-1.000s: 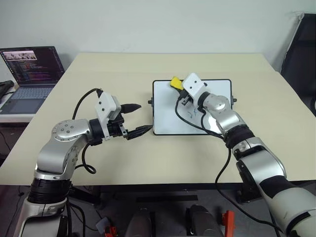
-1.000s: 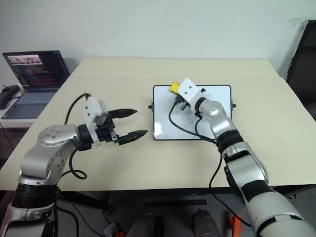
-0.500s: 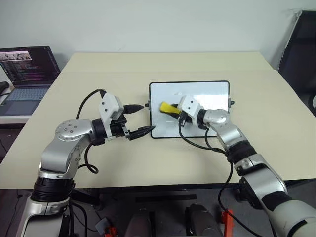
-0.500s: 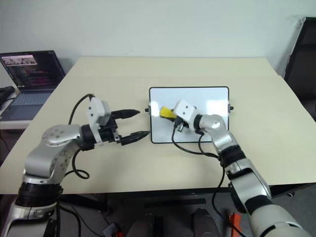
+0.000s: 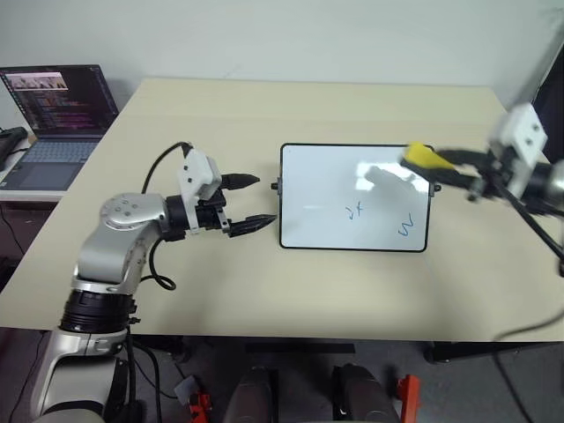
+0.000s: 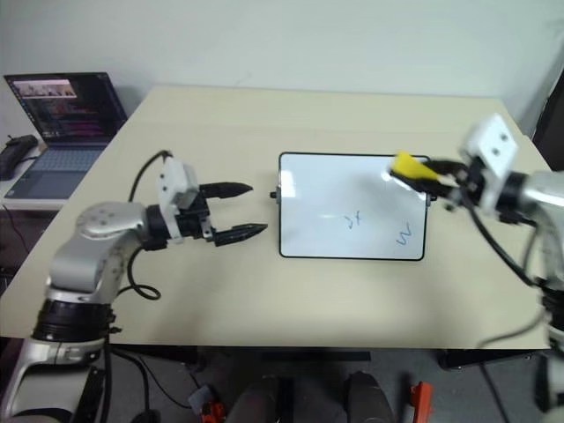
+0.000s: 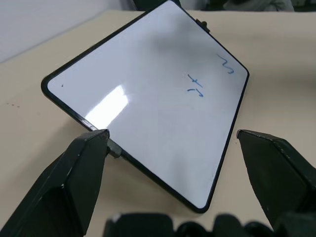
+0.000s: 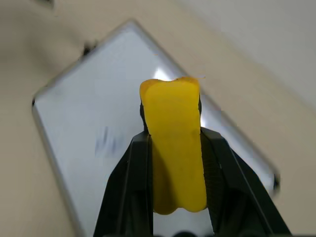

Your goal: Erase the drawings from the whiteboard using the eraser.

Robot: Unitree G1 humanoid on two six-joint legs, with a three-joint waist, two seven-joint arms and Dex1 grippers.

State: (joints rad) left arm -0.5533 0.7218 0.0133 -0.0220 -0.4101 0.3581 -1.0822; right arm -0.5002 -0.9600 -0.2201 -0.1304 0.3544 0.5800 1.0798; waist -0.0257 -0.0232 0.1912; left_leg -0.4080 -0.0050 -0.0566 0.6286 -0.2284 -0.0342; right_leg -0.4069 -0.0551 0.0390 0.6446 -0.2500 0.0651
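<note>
The whiteboard (image 5: 354, 196) is lying flat at table centre. The right gripper (image 5: 454, 170), clamping the eraser (image 5: 421, 158), is hovering over its far-right corner; the drawings (image 5: 379, 218) are lying left and nearer. The left gripper (image 5: 248, 202), fingers apart, is waiting beside its left edge.

Setting: office or robotics lab workspace.

A plain beige table (image 5: 264, 291) stood against a bare pale wall (image 5: 291, 40). An open laptop (image 5: 55, 115) showing dark code-style windows sat on a side surface at the robot's left. A black panel (image 5: 551, 88) stood at the table's far right corner. A small whiteboard (image 5: 352, 196) lay flat on the tabletop. No household furnishings were seen.
</note>
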